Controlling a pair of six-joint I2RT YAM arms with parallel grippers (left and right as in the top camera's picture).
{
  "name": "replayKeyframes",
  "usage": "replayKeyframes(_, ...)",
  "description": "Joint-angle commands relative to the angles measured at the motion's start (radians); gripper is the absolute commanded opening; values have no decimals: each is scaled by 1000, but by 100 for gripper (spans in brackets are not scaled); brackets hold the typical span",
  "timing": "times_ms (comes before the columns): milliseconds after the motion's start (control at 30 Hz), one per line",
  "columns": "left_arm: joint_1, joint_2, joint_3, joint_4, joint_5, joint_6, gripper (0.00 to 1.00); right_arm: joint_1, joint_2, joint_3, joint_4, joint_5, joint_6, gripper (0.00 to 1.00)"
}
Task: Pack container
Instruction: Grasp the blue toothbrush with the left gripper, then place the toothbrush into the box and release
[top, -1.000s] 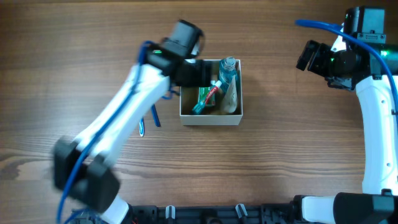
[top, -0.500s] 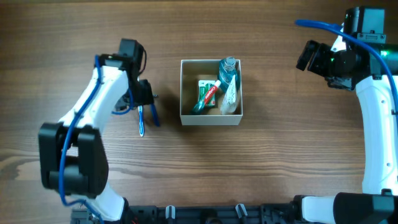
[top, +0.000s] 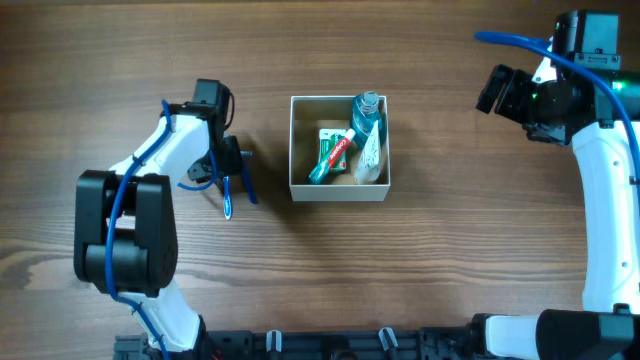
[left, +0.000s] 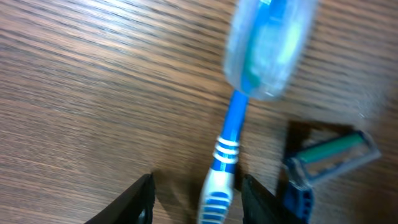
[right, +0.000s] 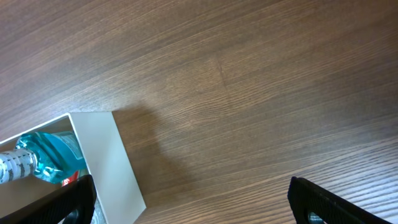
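Jaws both spreading apart: my left gripper (left: 198, 200) straddling toothbrush (left: 231, 127) handle, right gripper (right: 189, 202) hovering; container (top: 338, 192) lying between them, untouched.

Readable text: we find none in any view.
Tube (top: 335, 152) in the container (top: 338, 191): we see red and green print, too small to read.
Toothbrush (left: 225, 163) on the tabletop (left: 93, 93): we make out only blue stripes, blurred.

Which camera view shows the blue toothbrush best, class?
The left wrist view: the toothbrush fills the frame, striped handle and clear head cap plain. Overhead shows it only as a small blue sliver. The right wrist view misses it.
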Motion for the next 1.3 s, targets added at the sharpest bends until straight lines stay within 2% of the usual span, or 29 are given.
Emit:
replayKeyframes(0, 32, 18, -7, 19, -13, 24, 38, -2, 13, 8, 2, -1, 14, 100)
replayKeyframes(167, 42, 62, -7, 41, 5, 24, 27, -2, 13, 8, 2, -1, 14, 100)
replayKeyframes(233, 42, 81, -7, 48, 47, 24, 4, -2, 13, 8, 2, -1, 14, 100)
replayKeyframes(367, 44, 62, 4, 3, 51, 24, 4, -2, 13, 8, 2, -1, 14, 100)
replayKeyframes(433, 44, 19, 45, -72, 57, 24, 4, -2, 13, 8, 2, -1, 14, 100)
replayKeyframes(600, 17, -161, 268, -336, 191, 24, 4, -2, 13, 8, 2, -1, 14, 100)
replayKeyframes(667, -25, -242, 320, -357, 253, 24, 4, -2, 13, 8, 2, -1, 14, 100)
replayKeyframes(767, -141, -359, 330, -262, 256, 23, 4, -2, 13, 8, 2, -1, 14, 100)
replayKeyframes(867, -260, -364, 328, -121, 238, 20, 4, -2, 13, 8, 2, -1, 14, 100)
replayKeyframes(1000, -380, -229, 324, -19, 127, -41, 4, -2, 13, 8, 2, -1, 14, 100)
replayKeyframes(1133, -412, -45, 324, 40, 140, -67, 4, -2, 13, 8, 2, -1, 14, 100)
replayKeyframes(1233, -421, 36, 324, 29, 163, -85, 4, -2, 13, 8, 2, -1, 14, 100)
replayKeyframes(1267, -422, 39, 324, 25, 162, -85, 7, -2, 13, 8, 2, -1, 14, 100)
